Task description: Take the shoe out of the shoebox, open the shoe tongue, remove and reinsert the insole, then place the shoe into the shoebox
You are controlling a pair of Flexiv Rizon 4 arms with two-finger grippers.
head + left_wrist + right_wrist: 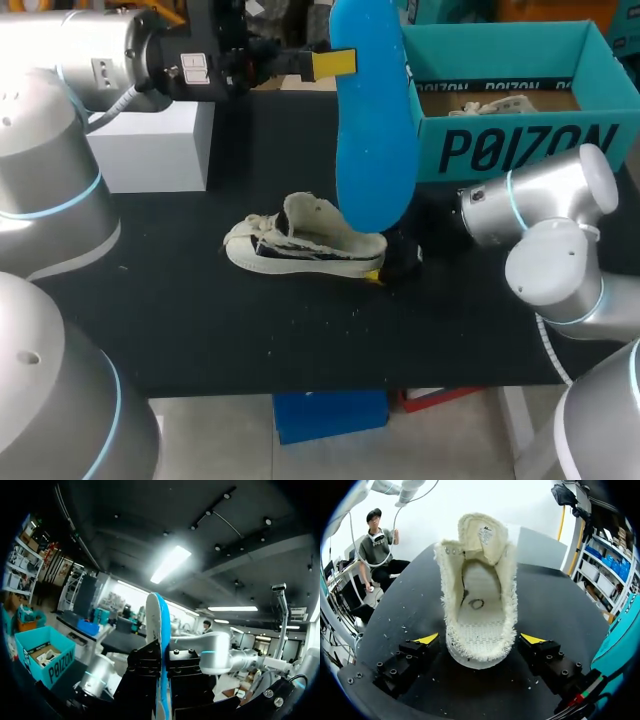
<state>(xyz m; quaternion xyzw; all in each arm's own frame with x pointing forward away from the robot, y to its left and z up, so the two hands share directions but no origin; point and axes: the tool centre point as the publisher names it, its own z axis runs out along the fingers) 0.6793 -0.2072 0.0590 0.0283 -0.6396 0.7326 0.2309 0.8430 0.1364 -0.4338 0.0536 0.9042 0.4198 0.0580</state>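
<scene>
shoebox [520, 150]: big dark lettering across the teal wall facing me, not spelling it out | shoe [480, 622] tongue [485, 530]: tiny printed tag [486, 533], can't read it

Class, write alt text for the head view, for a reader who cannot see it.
The left gripper holds a blue insole upright above a black table. Below it a white shoe sits on its sole, tongue raised, with the right gripper at its heel. A teal shoebox stands open behind.
</scene>
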